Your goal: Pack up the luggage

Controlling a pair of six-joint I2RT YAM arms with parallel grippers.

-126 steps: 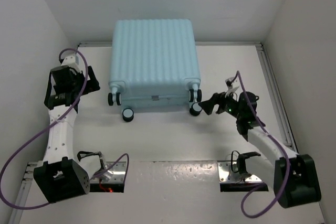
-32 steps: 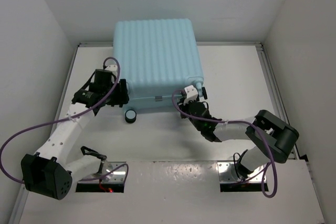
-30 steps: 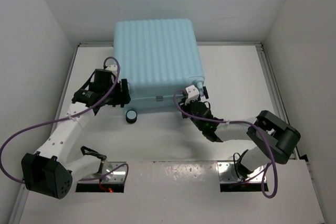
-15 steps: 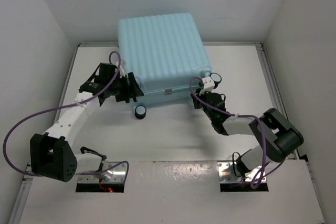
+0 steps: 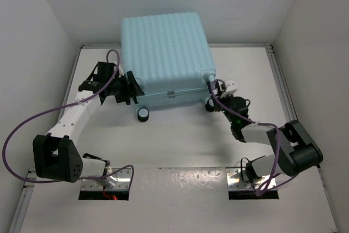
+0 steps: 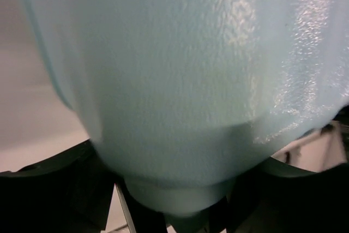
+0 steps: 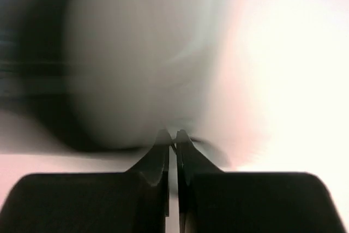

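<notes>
The luggage [image 5: 163,53] is a pale aqua ribbed hard-shell suitcase lying shut and flat at the back of the table, its black caster wheels [image 5: 143,114] facing me. My left gripper [image 5: 128,88] sits at its near left corner. In the left wrist view that aqua corner [image 6: 180,80] fills the frame, and the left gripper [image 6: 174,211] is closed around it, a dark finger [image 6: 54,189] on each side. My right gripper [image 5: 215,101] is shut at the near right corner. In its wrist view the right gripper [image 7: 172,135] touches a blurred grey round shape [image 7: 131,69], apparently a wheel.
White walls close the table in at the left, back and right. A metal rail [image 5: 284,91] runs along the right side. Two metal base plates [image 5: 112,181] lie at the near edge. Purple cables loop off both arms.
The luggage has slid right and turned slightly. My left gripper moved with its near left corner. My right gripper swung right, from the front edge to the near right wheel corner.
</notes>
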